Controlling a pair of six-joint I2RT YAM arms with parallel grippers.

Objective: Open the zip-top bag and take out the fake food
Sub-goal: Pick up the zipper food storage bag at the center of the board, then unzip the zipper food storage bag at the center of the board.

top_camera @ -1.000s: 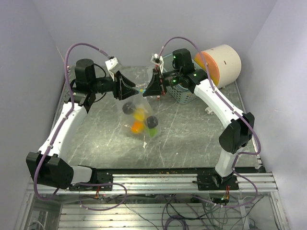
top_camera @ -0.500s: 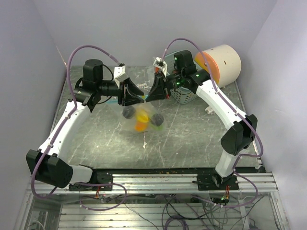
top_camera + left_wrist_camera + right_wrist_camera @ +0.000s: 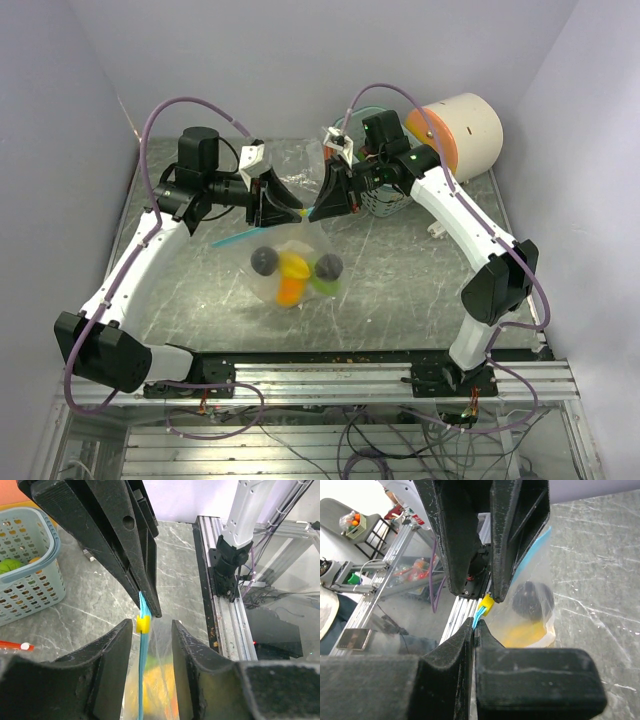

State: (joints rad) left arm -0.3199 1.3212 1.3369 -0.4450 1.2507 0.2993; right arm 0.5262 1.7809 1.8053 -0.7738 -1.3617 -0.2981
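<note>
The grey counter (image 3: 420, 290) is the biggest thing here. At its back right corner lies a big cream cylinder (image 3: 470, 130) with an orange face. It has no part in the job. Next to it stands a pale basket (image 3: 30, 580) full of holes, with a green ball inside.

The zip-top bag (image 3: 300, 240) hangs in the air over the middle of the counter, between the two arms. It is held up by its top edge so the bottom hangs down and the zip is easy to reach.

The right end effector (image 3: 473, 627) has its fingers pressed together on the top edge of the bag. It carries the bag. The left end effector (image 3: 150, 630) has its fingers apart, one on each side of the zip, and does not squeeze it. It looks ready to grab hold.

The fake food (image 3: 292, 290) sits at the bottom of the bag: orange, yellow and green pieces and two dark balls. None of it is out yet.

The blue zip strip (image 3: 142, 680) runs between the left fingers. The little yellow slider (image 3: 143, 624) sits on it, just where the two end effectors meet. The bag probably needs that slider pulled along to open.
</note>
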